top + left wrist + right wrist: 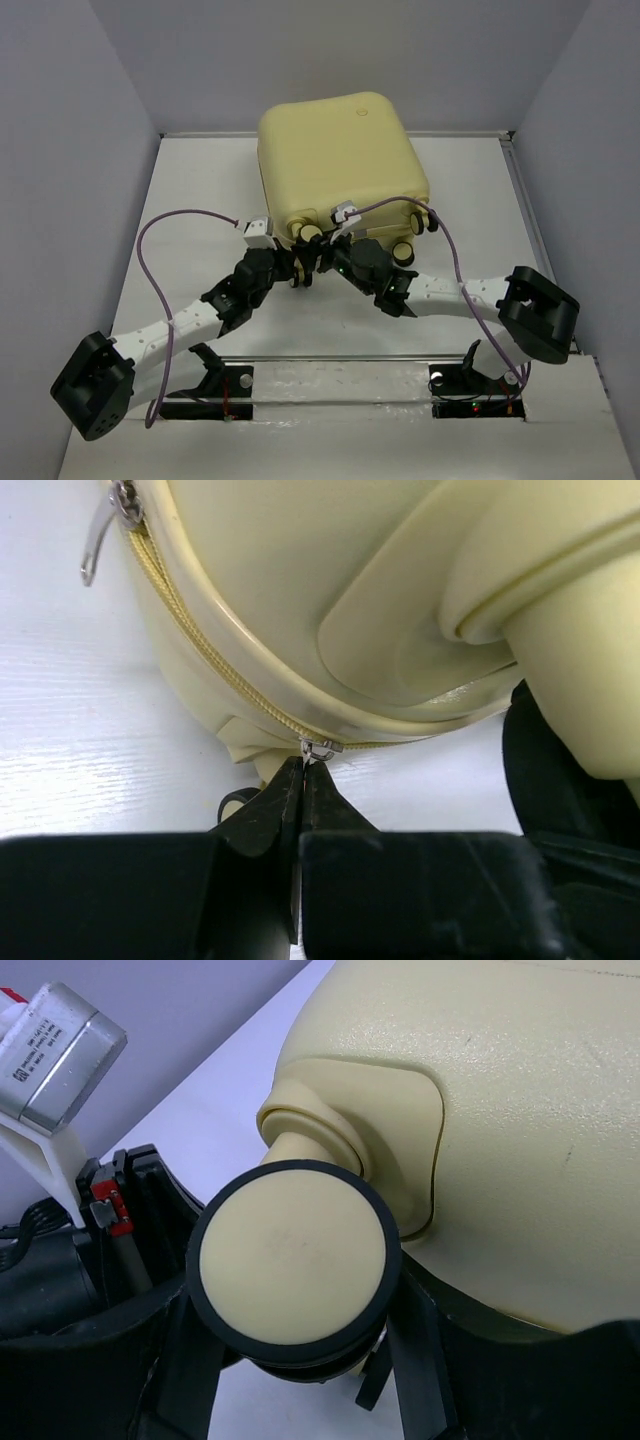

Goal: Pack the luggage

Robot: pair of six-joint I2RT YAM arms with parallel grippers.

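Left claw point(303, 772) clenched on zipper pull point(320, 747) of luggage point(340, 160); right claw point(298, 1360) grasped wheel point(293, 1260), bracing. I judged best: draw along seam steadily, no yank.

The scene is overlooked from above and behind the arm bases by the top external camera, with the whole table point(200, 200) and luggage point(340, 150) taken in. The zipper point(320, 747) is seen at very close range from the left wrist, and a wheel point(295, 1260) likewise from the right. The luggage's near, wheeled edge is shared by all three views.
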